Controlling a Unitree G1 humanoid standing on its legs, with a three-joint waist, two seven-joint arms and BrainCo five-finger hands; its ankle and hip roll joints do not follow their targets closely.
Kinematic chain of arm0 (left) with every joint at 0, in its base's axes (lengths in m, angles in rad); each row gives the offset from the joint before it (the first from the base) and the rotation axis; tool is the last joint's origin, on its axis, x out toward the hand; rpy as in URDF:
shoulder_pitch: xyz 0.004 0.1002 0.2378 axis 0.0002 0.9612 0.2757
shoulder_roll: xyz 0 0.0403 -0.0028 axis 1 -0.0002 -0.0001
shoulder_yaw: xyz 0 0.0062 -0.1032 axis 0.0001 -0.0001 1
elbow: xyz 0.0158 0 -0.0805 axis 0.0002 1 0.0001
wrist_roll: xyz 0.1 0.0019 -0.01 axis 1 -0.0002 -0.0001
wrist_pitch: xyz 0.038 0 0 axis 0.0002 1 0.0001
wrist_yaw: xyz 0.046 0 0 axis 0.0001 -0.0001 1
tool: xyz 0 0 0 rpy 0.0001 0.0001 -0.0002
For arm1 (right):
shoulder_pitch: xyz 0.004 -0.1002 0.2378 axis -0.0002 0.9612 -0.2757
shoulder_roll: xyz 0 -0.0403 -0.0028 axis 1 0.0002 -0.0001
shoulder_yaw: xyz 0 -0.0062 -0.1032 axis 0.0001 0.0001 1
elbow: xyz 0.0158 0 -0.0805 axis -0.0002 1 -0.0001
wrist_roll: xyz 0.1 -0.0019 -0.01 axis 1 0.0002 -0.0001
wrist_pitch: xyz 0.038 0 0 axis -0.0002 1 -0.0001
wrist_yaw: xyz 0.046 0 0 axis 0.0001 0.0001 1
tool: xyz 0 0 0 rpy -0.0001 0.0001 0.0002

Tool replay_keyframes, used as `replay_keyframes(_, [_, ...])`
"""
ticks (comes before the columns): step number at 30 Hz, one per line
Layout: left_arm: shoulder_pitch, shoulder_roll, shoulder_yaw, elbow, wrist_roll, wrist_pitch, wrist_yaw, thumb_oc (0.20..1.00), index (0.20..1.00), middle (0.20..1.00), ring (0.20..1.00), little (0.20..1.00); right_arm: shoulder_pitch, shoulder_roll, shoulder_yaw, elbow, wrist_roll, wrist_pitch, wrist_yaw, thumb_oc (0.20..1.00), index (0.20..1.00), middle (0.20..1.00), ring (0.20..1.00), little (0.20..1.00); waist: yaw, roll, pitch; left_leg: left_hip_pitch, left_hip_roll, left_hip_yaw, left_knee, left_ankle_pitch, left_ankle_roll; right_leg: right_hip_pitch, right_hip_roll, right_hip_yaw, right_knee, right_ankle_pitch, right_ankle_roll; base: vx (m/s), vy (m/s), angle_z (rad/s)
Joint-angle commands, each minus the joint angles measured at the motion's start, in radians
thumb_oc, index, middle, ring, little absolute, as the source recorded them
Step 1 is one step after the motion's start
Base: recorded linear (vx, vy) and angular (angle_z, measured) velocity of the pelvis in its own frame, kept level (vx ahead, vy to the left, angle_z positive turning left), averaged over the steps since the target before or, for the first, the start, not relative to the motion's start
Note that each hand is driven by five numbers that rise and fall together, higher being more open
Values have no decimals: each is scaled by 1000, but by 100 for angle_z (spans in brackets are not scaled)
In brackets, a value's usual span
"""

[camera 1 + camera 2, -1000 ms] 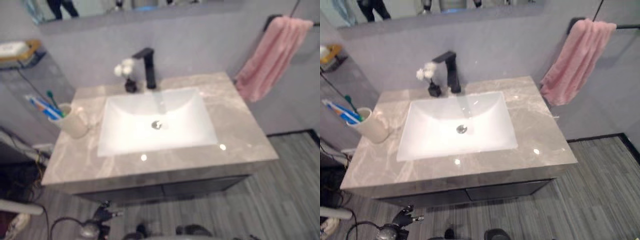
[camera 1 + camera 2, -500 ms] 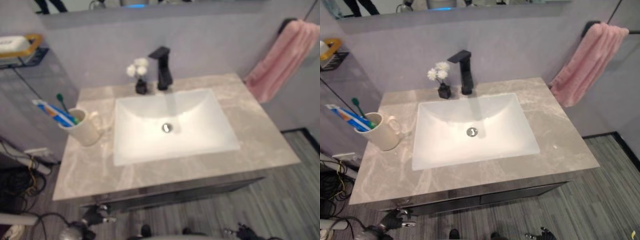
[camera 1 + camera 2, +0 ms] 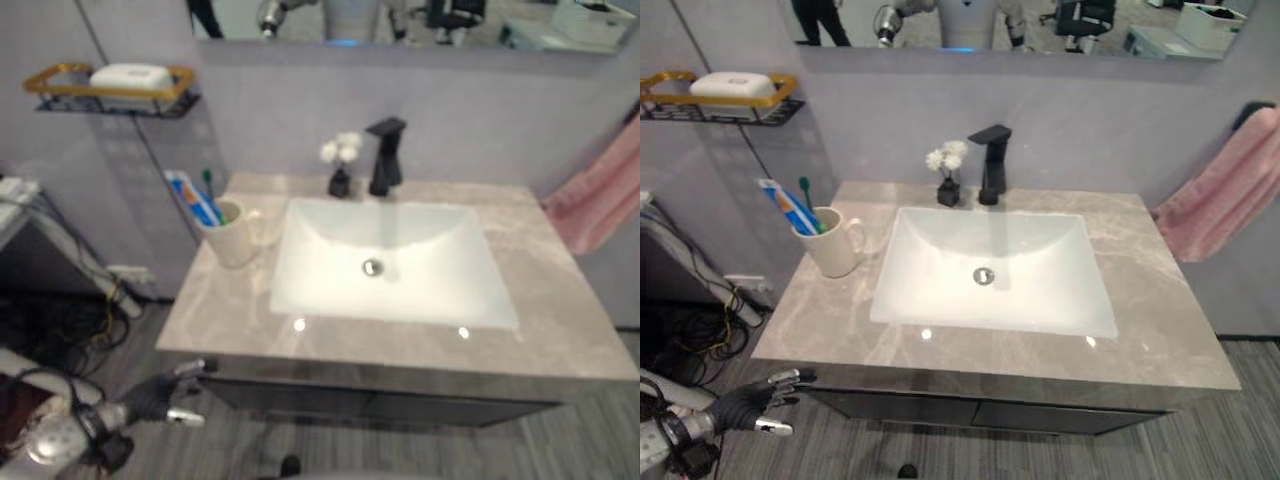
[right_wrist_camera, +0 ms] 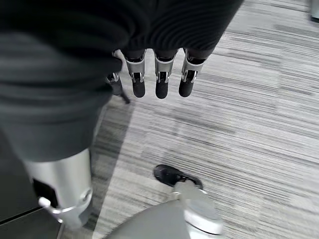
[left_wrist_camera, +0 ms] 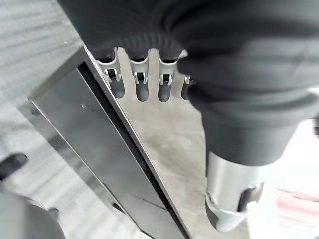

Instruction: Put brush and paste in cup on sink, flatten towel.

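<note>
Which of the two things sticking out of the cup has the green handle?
The toothbrush, the thin green stick on the basin side of the cup; the toothpaste beside it is a flat blue-and-white tube.

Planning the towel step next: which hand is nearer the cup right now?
Left. The left hand hangs low in front of the counter's left end, below the cup. The right hand points down over the floor, away from the counter.

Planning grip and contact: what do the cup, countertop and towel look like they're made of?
Cup: cream, apparently glazed ceramic, smooth, with handle. Countertop: grey veined stone or stone-look, polished, reflecting light spots. Towel: pink terry-like cloth, soft folds, hanging.
</note>
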Motion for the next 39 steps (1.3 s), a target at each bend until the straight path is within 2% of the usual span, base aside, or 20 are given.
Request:
replay_keyframes(1, [-29, 31, 101, -120, -135, -16, -26, 1000, 1000, 1000, 1000, 1000, -72, -41, 25, 50, -32, -7, -9, 1000, 1000, 1000, 1000, 1000, 9, -6, 42, 29, -2, 8, 18, -104, 39, 9, -9, -62, 9, -5, 22, -43, -40, 29])
replay_keyframes(8, [-84, -34, 149, -203, -228, -29, 27, 1000, 1000, 1000, 1000, 1000, -37, -24, 2, 53, -23, -11, -23, 1000, 1000, 1000, 1000, 1000, 17, -20, 33, 12, -11, -51, 18, -88, 29, 30, -6, -125, 6, -15, 15, -25, -25, 29])
replay_keyframes(14, [-121, -82, 185, -199, -252, -42, 67, 1000, 1000, 1000, 1000, 1000, -22, -12, -11, 73, -21, -3, -25, 1000, 1000, 1000, 1000, 1000, 16, -28, 27, 11, -13, -57, 18, -88, 30, 32, -6, -130, 5, -17, 14, -8, 4, 16])
replay_keyframes(21, [-209, -198, 245, -104, -203, -93, 170, 1000, 1000, 1000, 1000, 1000, 11, 9, -29, 71, -5, 4, -33, 1000, 1000, 1000, 1000, 1000, 1, -49, 27, 15, -11, -34, 18, -103, 44, 17, -11, -90, 5, -5, 19, 4, 52, -4])
replay_keyframes(25, [-245, -227, 246, -81, -187, -104, 193, 1000, 1000, 1000, 1000, 1000, 16, 12, -33, 69, 1, 5, -34, 1000, 1000, 1000, 1000, 1000, -4, -54, 28, 16, -10, -20, 18, -109, 47, 10, -12, -76, 5, 0, 21, 16, 46, -12])
replay_keyframes(28, [-302, -278, 229, -53, -162, -122, 221, 1000, 1000, 1000, 1000, 1000, 26, 17, -42, 74, 18, 10, -31, 1000, 1000, 1000, 1000, 1000, -18, -59, 33, 8, -11, -1, 18, -116, 52, -6, -14, -63, 5, 12, 26, 27, 65, -18])
replay_keyframes(39, [-346, -333, 218, -18, -146, -133, 234, 1000, 1000, 1000, 1000, 1000, 39, 24, -69, 93, 41, 22, -19, 1000, 1000, 1000, 1000, 1000, -44, -50, 26, 17, -18, 76, 18, -150, 73, -37, -30, 6, 5, 56, 53, 41, 86, -26])
